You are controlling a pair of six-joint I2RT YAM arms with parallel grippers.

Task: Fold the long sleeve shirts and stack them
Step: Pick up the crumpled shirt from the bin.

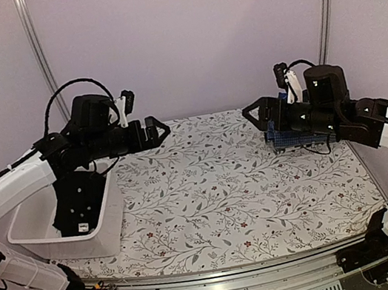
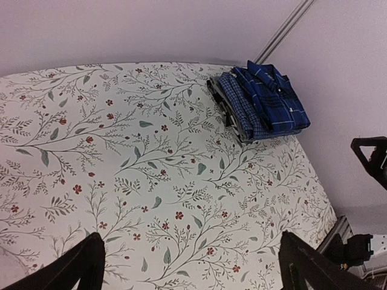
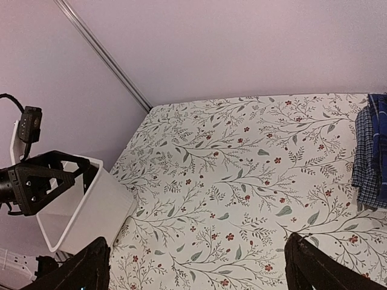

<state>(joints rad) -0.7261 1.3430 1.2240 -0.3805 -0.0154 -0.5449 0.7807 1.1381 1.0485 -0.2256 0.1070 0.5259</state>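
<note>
A black long sleeve shirt [image 1: 76,203] with small pale buttons lies heaped in the white basket [image 1: 42,243] at the left. Folded shirts are stacked at the far right of the table: a blue-and-navy plaid one [image 2: 272,99] on top, a finer blue check [image 2: 239,109] beneath it. In the top view the right arm partly hides this stack [image 1: 287,142]. My left gripper [image 1: 156,132] hovers open above the table beside the basket, nothing between its fingers [image 2: 84,266]. My right gripper [image 1: 255,115] hovers open in front of the stack, also holding nothing.
The floral tablecloth [image 1: 218,193] covers the table between the two arms. The basket [image 3: 84,211] stands at the left edge, with the left gripper [image 3: 42,181] above it in the right wrist view. Walls and metal posts [image 1: 40,59] close the back and sides.
</note>
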